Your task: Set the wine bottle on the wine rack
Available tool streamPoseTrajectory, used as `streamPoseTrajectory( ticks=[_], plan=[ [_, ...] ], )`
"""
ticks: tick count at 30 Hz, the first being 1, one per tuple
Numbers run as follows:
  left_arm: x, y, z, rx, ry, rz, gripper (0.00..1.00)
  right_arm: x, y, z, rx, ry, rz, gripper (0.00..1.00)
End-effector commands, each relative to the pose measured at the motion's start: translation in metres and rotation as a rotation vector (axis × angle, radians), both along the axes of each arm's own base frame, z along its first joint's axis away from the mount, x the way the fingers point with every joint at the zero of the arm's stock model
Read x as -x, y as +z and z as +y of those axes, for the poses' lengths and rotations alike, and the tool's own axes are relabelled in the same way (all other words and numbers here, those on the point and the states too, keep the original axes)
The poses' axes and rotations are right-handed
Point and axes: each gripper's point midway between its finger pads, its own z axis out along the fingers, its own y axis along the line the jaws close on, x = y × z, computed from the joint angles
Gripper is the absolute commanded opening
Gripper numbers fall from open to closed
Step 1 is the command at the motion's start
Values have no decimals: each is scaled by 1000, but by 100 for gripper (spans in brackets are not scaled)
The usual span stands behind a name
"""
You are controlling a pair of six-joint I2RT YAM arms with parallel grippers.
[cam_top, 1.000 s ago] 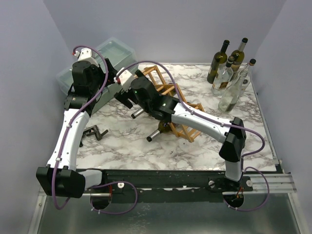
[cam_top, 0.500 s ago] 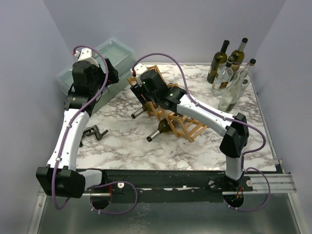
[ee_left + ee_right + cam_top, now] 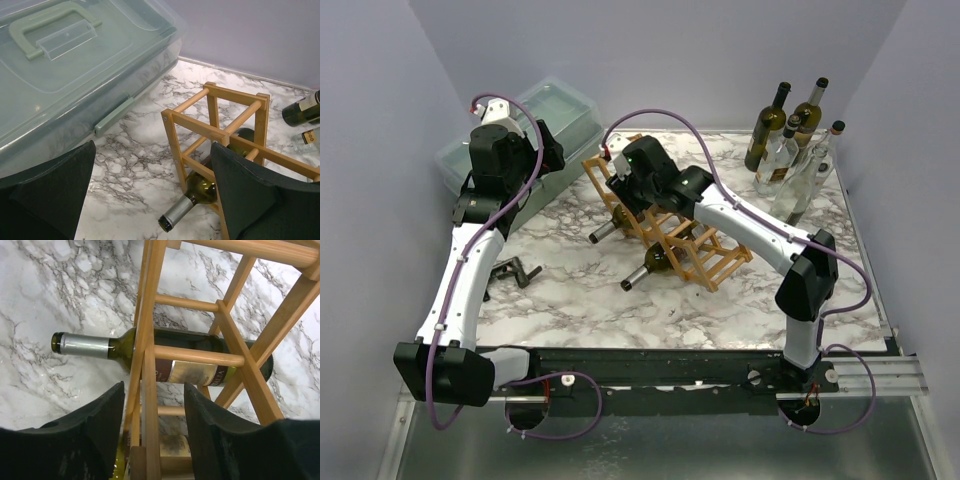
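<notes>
While the right gripper [image 3: 154,400] hangs empty, jaws half open astride a slat of the wine rack [image 3: 150,315], the wine bottle [image 3: 195,374] lies in a cell beneath, neck poking out. A skewed lift could snag that slat, tug the rack and roll the bottle out. The left gripper [image 3: 152,150], wide open, holds nothing.

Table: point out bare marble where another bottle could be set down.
Free: the near strip between the small black object and the wine rack; the far patch between rack and standing bottles. Crowded: the rack, under the right tool.
</notes>
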Motion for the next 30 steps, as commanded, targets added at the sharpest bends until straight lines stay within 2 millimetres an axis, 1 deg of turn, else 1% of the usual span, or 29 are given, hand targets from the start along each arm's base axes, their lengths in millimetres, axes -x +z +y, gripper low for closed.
streamPoseTrajectory(
  ticks=[1, 3, 5, 7, 10, 14, 17, 20, 24, 26, 29, 30],
  plan=[
    [-2, -3, 3, -29, 21, 1, 98, 24, 7, -4, 29, 90, 62, 50],
    [-1, -2, 0, -20, 4, 1, 98, 27, 8, -4, 32, 116, 64, 46],
    [-1, -3, -3, -20, -4, -2, 98, 30, 8, -5, 35, 132, 68, 43],
    [-2, -6, 1, -33, 14, 6, 99, 35, 7, -4, 45, 169, 83, 42],
    [-1, -2, -2, -23, -1, 0, 99, 41, 5, -6, 67, 205, 92, 41],
    [-1, -4, 0, -38, 12, 3, 99, 59, 1, -7, 90, 308, 148, 41],
    [1, -1, -4, -27, -6, -5, 98, 63, 4, -12, 80, 323, 133, 41],
    [-1, -5, -1, -40, 10, 5, 99, 68, 8, -15, 73, 354, 132, 41],
    [0, -4, -6, -29, -9, 2, 99, 71, 13, -17, 61, 369, 109, 40],
    [-2, -6, -3, -37, 5, 10, 99, 70, 15, -16, 54, 369, 101, 43],
    [-1, -4, -7, -25, -14, 3, 98, 65, 28, -9, -1, 342, 68, 54],
    [0, -3, -7, -25, -14, 2, 99, 65, 34, -5, -35, 337, 67, 59]
  ],
)
